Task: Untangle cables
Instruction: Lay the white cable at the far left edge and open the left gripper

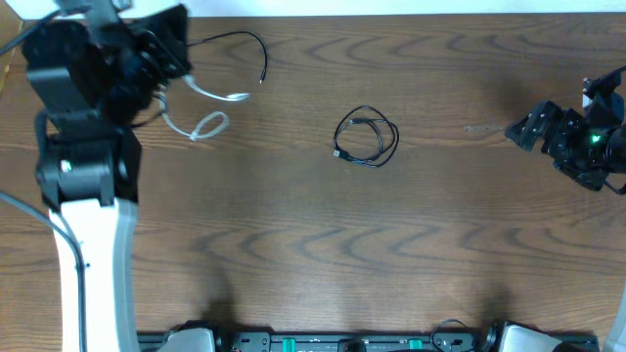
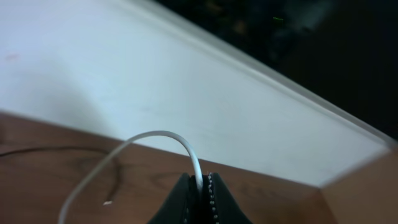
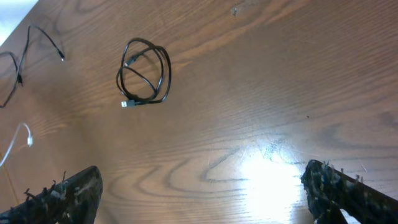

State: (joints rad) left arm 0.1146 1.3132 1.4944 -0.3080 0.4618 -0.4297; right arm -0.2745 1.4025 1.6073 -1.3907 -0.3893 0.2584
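The white cable (image 1: 207, 122) hangs in the air over the left of the table, looping out from under my left arm. My left gripper (image 2: 201, 186) is shut on this white cable (image 2: 155, 135), which arcs up out of the jaws. One black cable (image 1: 246, 47) lies spread out near the back edge. The other black cable (image 1: 367, 137) is a small coil at the table's middle, also in the right wrist view (image 3: 144, 73). My right gripper (image 3: 202, 190) is open and empty above bare wood at the far right.
A white wall or board (image 2: 124, 74) runs along the table's back edge, close in front of the left gripper. The raised left arm covers the left side. Bare wood lies between the coil and the right arm (image 1: 577, 137).
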